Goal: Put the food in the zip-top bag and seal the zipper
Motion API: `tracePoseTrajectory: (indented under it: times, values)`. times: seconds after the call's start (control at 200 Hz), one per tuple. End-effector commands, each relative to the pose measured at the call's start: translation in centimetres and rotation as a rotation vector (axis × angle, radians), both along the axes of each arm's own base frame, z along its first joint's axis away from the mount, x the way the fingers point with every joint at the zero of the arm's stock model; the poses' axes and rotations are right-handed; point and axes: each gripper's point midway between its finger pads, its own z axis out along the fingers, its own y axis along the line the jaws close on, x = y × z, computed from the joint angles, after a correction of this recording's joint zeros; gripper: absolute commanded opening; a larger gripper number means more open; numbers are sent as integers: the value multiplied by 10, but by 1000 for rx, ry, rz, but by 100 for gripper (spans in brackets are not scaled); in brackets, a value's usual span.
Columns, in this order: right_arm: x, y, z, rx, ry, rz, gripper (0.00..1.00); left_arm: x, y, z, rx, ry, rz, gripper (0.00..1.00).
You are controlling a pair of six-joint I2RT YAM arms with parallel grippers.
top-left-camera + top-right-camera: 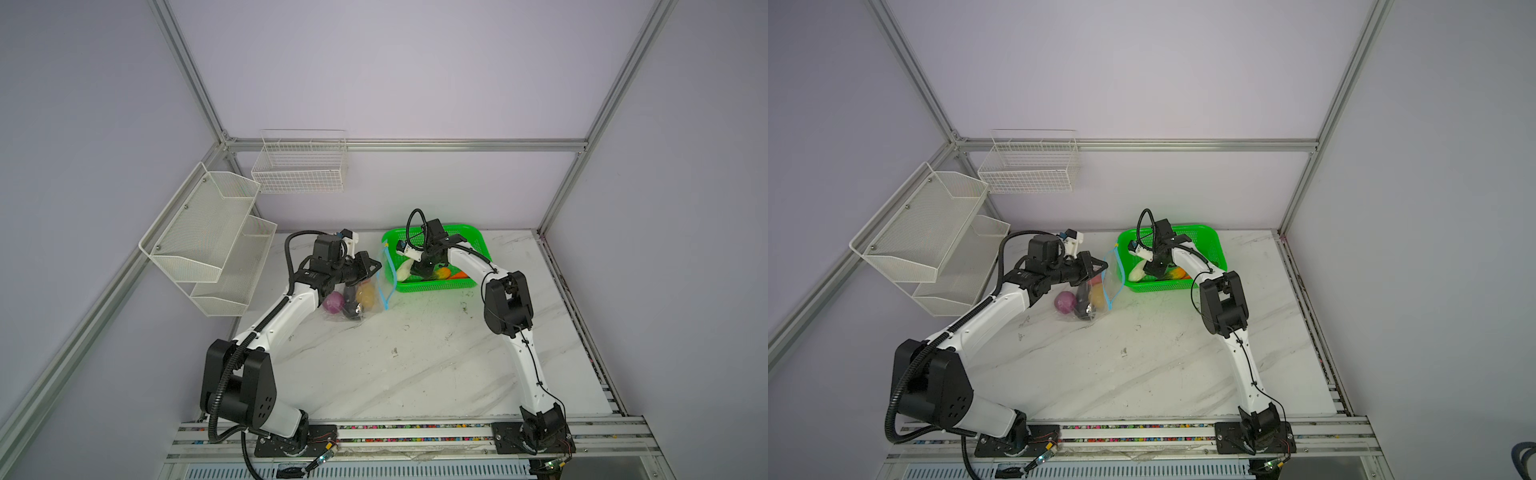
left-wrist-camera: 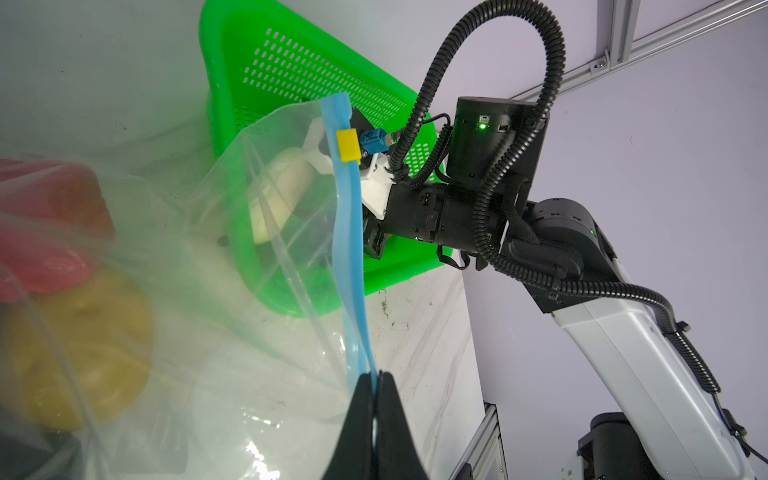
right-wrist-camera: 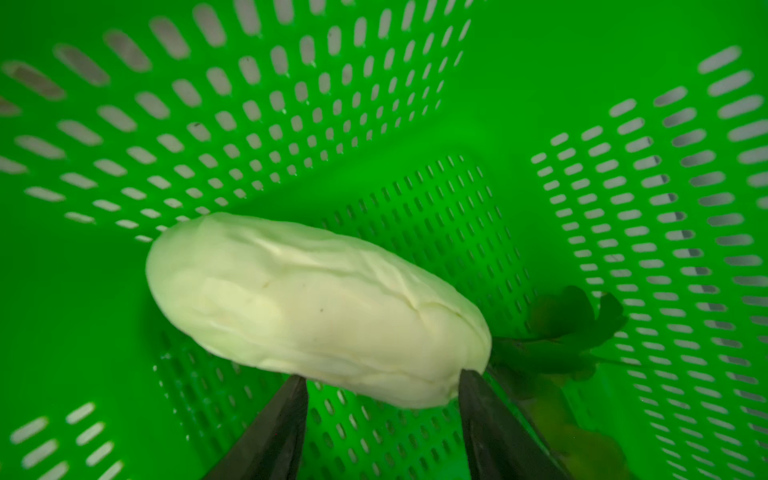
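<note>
Now, left gripper point(image 2: 376, 376) tight on zipper point(image 2: 347, 232); right gripper point(image 3: 380, 376) apart astride white oblong point(image 3: 311, 307), perhaps in contact.

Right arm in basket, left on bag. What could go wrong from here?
1. The right gripper brackets the white oblong near one end: it may pivot or slip on lift.
2. The left gripper pinches the zipper at one point; the bag mouth looks narrow, so the oblong could snag.

Our left gripper point(image 1: 1104, 264) grips the zipper point(image 1: 1121, 276); the zip-top bag point(image 1: 1111, 279) sags below it. Our right gripper point(image 1: 1148, 272) is inside the green basket point(image 1: 1210, 245).
</note>
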Motion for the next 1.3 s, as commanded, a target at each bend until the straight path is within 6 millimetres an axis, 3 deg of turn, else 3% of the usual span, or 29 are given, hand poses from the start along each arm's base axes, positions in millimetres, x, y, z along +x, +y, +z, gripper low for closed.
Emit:
tracePoseTrajectory:
  times: [0.0, 0.185, 0.365, 0.44, 0.52, 0.675, 0.77, 0.85, 0.935, 1.085, 1.14, 1.295]
  values:
    - [-7, 9, -16, -18, 31, 40, 59, 6, 2, 21, -11, -44, 10, 0]
    - [1, 16, -18, -17, 11, 33, 60, 7, 2, 21, -10, -44, 12, 0]
    - [23, 10, 1, -33, -97, -39, 66, 6, 3, 20, -5, -42, 15, 0]
    - [27, 3, 15, -38, -127, -72, 66, 4, 4, 20, -1, -43, 18, 0]
    - [19, -3, 37, -33, -123, -104, 68, 3, 5, 20, 3, -44, 23, 0]
    - [1, 4, 92, 176, -137, -201, 72, 0, 6, 19, 0, -46, 25, 0]
    - [8, 11, 121, 355, -143, -389, 72, -1, 6, 20, -4, -49, 23, 0]
    - [23, 11, 132, 552, -46, -656, 70, -1, 6, 19, -4, -49, 20, 0]
    - [27, 15, 119, 694, 152, -882, 64, 0, 6, 17, -2, -47, 21, 0]
    - [13, 20, 113, 852, 307, -1018, 61, 0, 7, 17, -11, -45, 18, 0]
    - [11, 14, 107, 835, 304, -1083, 60, 0, 9, 19, -13, -51, 23, 0]
    - [2, -1, 65, 703, 331, -1218, 58, 1, 11, 19, -19, -56, 23, 0]
